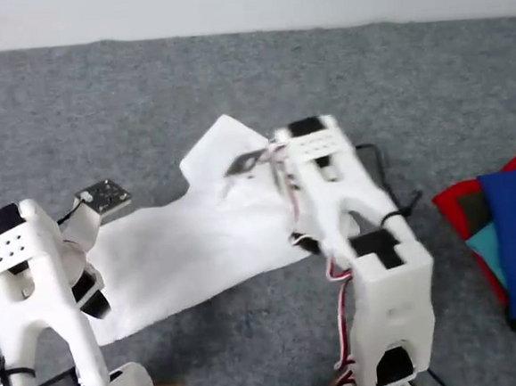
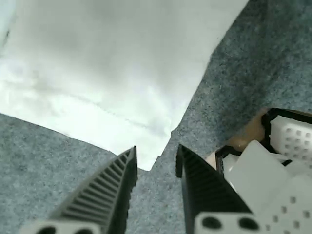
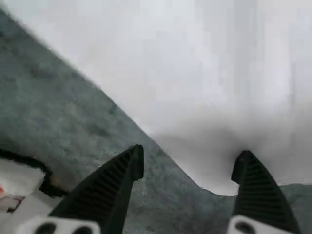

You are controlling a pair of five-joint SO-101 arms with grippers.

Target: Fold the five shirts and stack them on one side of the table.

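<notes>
A white shirt (image 1: 182, 244) lies spread across the middle of the high view on the grey worktop (image 1: 99, 98), running from the lower left up to a corner at upper centre. At the right edge sits a stack of folded shirts (image 1: 507, 236), red, teal and blue, well apart from the white one. The left gripper (image 2: 156, 148) hangs over a corner of the white shirt, its fingers (image 2: 117, 190) parted a little and holding nothing. The right gripper (image 3: 191, 151) hangs over the shirt's edge, its fingers (image 3: 117, 180) spread wide with nothing between them
</notes>
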